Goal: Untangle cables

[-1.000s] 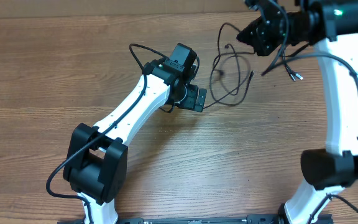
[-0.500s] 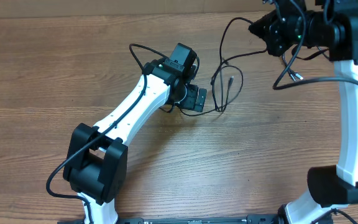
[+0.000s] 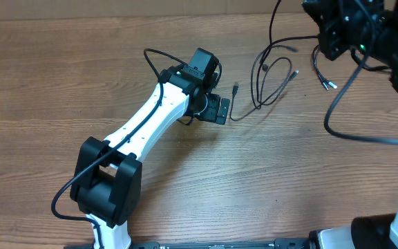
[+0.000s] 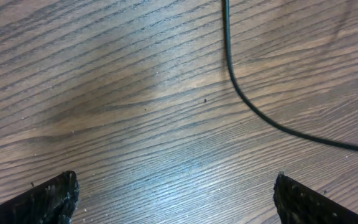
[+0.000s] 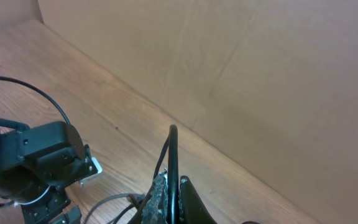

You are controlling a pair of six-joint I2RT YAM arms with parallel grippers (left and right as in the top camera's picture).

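The cables [image 3: 268, 79] are thin black cords hanging in loose loops over the wooden table, right of the left gripper. One plug end [image 3: 235, 88] hangs near the left gripper, and silver-tipped ends [image 3: 330, 84] hang at the right. My right gripper [image 3: 328, 40] is raised at the top right, and a cable runs up to it. In the right wrist view that gripper [image 5: 171, 190] is shut on a black cable [image 5: 173, 146]. My left gripper [image 3: 218, 109] rests low over the table. Its jaws [image 4: 176, 200] stand wide open and empty, with one cable strand [image 4: 244, 99] curving ahead of them.
A brown cardboard wall [image 5: 241, 68] stands along the table's far edge. The left arm [image 3: 150, 124] stretches diagonally across the middle of the table. The right arm's own thicker black wires [image 3: 365, 131] hang at the right side.
My right gripper has moved right and risen with the cable in it, carrying the loops rightward, away from the left gripper. The left arm has not moved.
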